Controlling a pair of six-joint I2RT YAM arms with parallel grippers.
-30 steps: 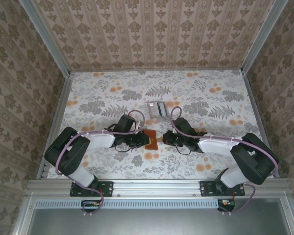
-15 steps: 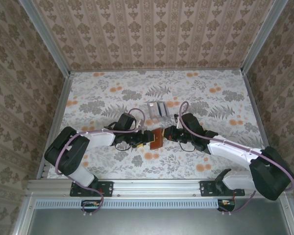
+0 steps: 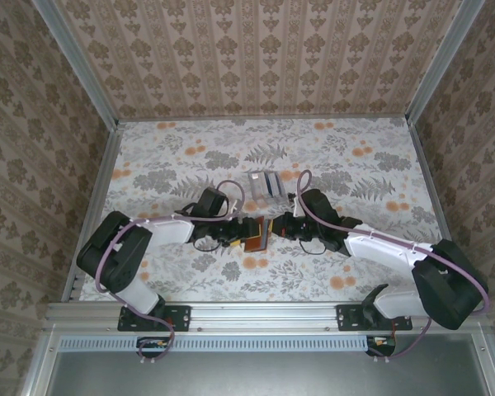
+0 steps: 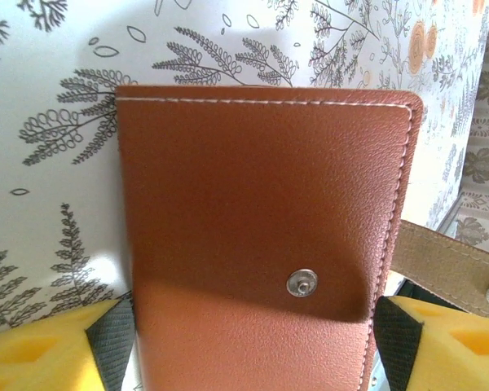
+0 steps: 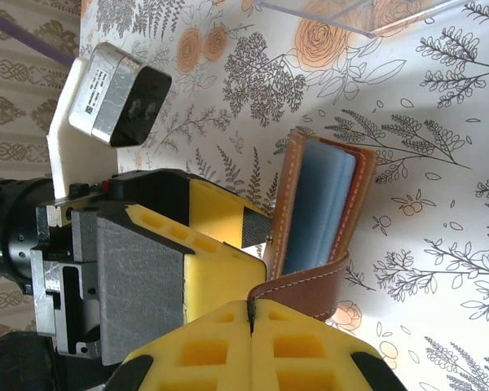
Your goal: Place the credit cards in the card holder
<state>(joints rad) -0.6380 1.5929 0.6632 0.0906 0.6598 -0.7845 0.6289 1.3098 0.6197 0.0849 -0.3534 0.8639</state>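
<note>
Card holder [image 4: 261, 228], blue plastic sleeves seen inside, is clamped by its strap [image 5: 306, 289] in right gripper [image 5: 248, 314]; jaws of left gripper [image 4: 248, 314] are spread apart, straddling it.

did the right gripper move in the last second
Yes. The right gripper, shut on the card holder's strap, shifted slightly up the view, toward the clear tray.

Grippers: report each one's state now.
Left gripper: open, astride the card holder.
Right gripper: shut on the card holder's strap.
</note>
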